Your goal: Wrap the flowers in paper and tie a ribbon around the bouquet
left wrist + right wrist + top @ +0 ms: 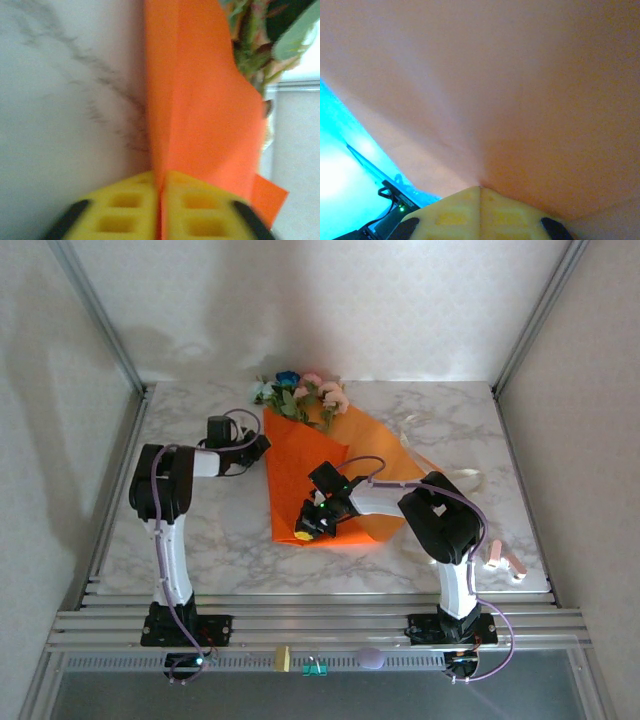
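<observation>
Wrapping half done; orange paper [320, 455] folded over flowers [300, 392] on table [230, 545], blooms poking out far end; left claw [262, 447] pinching paper's far-left edge; right claw [305, 530] clamped on near corner; ribbon [468, 478] loose at right, untied.

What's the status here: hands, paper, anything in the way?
Left hand shut on paper, left edge. Right hand shut on its near corner. Flowers poke out the far end. Ribbon loose at right, untied.
</observation>
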You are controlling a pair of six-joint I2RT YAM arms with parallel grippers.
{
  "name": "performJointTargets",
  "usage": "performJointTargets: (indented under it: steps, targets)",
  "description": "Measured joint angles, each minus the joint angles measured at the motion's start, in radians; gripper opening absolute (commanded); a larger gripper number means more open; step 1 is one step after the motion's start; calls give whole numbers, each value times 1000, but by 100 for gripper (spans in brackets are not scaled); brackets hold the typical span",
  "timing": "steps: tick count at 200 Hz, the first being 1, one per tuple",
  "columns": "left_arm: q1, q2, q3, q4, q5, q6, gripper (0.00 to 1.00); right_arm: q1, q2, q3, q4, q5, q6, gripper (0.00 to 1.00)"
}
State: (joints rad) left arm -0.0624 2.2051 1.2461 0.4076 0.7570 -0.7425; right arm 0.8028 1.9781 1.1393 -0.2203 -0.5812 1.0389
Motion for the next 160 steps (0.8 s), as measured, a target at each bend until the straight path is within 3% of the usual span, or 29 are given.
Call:
performJointTargets:
  steps: [8, 23, 52, 65, 81, 98, 114, 155, 160]
  targets:
    - [-2, 16, 32, 6, -20, -1, 24, 0, 0, 2, -2, 0, 0, 0]
    - [2, 58, 84, 15, -40, -11, 0, 0, 1, 4, -5, 0, 0, 0]
    - [7, 96, 131, 3, -33, -18, 0, -1, 4, 8, -3, 3, -4, 0]
    - [4, 111, 154, 0, -23, -23, 25, -3, 7, 12, -3, 4, -4, 0]
    - [6, 120, 188, 0, 0, -39, 31, -6, 10, 15, -5, -1, -4, 0]
    - [6, 150, 238, 1, -3, -47, 26, -7, 14, 21, -12, -5, -5, 0]
    - [7, 179, 275, 0, -17, -47, 0, -7, 16, 26, -19, -8, -7, 0]
    - [12, 206, 314, -11, -13, -66, 0, -11, 24, 35, -20, -14, -8, 0]
    - [12, 206, 314, -11, -14, -66, 11, -11, 25, 35, -20, -16, -8, 0]
